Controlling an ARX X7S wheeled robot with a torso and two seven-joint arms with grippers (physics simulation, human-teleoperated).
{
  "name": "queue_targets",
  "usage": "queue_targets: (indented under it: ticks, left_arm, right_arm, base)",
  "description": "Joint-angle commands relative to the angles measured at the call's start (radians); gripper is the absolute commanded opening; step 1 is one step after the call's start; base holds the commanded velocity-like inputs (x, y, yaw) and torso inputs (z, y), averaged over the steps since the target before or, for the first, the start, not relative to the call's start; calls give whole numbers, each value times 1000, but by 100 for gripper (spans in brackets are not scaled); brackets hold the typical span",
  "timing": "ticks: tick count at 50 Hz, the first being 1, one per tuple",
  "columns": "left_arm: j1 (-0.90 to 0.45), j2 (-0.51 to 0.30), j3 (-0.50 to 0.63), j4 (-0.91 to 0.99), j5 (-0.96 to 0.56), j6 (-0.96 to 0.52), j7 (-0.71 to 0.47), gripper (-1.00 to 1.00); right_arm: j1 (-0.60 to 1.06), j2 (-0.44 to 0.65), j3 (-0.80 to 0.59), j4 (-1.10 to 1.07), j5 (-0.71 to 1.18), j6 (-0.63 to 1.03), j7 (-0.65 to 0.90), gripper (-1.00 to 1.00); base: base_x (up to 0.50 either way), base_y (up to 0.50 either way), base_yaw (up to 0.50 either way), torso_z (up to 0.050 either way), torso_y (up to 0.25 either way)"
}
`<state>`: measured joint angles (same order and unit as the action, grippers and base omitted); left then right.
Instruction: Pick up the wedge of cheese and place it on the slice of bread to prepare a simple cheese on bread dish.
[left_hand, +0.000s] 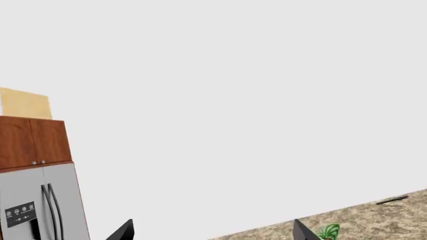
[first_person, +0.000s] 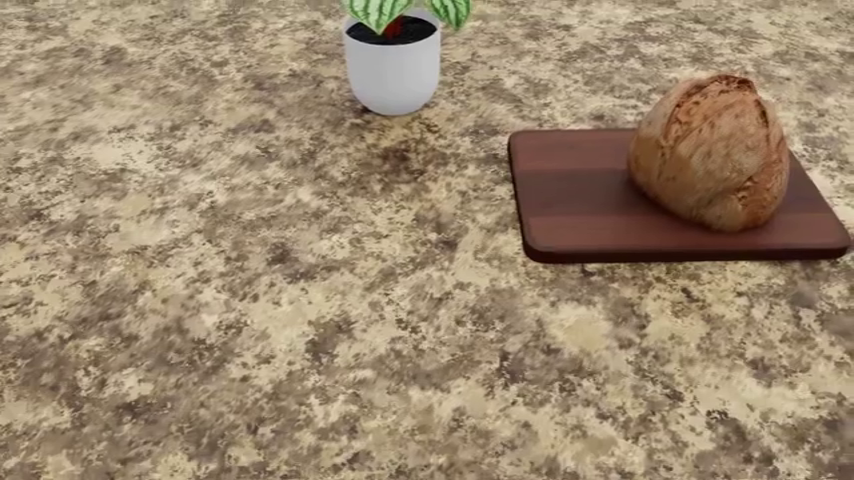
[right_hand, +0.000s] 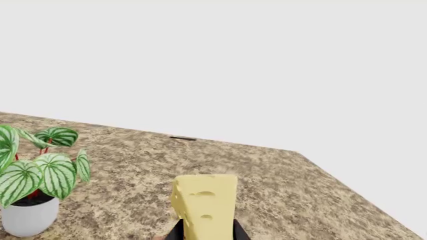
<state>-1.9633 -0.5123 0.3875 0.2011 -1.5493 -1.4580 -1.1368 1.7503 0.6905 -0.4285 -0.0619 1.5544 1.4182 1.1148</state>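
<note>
The wedge of cheese stands upright, clamped in the right gripper, held above the speckled worktop and out of the head view. The slice of bread sits on the wooden board near the worktop's right edge, beside the potted plant. The carry should stay level and finish over the bread's crown, lowering before release; the left gripper shows jaws apart.

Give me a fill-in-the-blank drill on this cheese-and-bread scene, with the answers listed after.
1. The golden-brown crusty bread sits on a dark rectangular wooden ____.
2. The right end effector grips the pale yellow ____ wedge.
3. The striped green leaves grow from a ____ pot.
4. Below the wooden cabinet stands a grey ____.

Answers: board; cheese; white; fridge
</note>
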Motion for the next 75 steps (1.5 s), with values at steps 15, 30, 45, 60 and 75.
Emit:
queue_targets:
  ticks: [15,30,45,60,75]
  left_arm:
    - [-16,-17,38,-2,-37,26,-23,100]
    - [-18,-27,53,0,-39,44,-19,100]
    - [-28,-35,74,5,-38,54,-11,100]
    - [-9,-55,92,29,5,83,53,100]
    - [-25,-57,111,40,14,89,71,100]
  right_arm:
    - [10,20,-23,-9,18,-8,4,-100]
    - [20,16,-57,-14,-17,-21,-34,-100]
    - [59,-60,-127,76,-185,-127,-220,-100]
    - [303,-198,-222,402,-344,-163,-362,-100]
    - [391,-246,-257,499,-401,-182,-406,-100]
  base:
    - [308,-136,0,0,1]
    - [309,-12,0,0,1]
    - [108,26,0,0,0]
    - [0,0,0,0,0]
    - [0,0,0,0,-65]
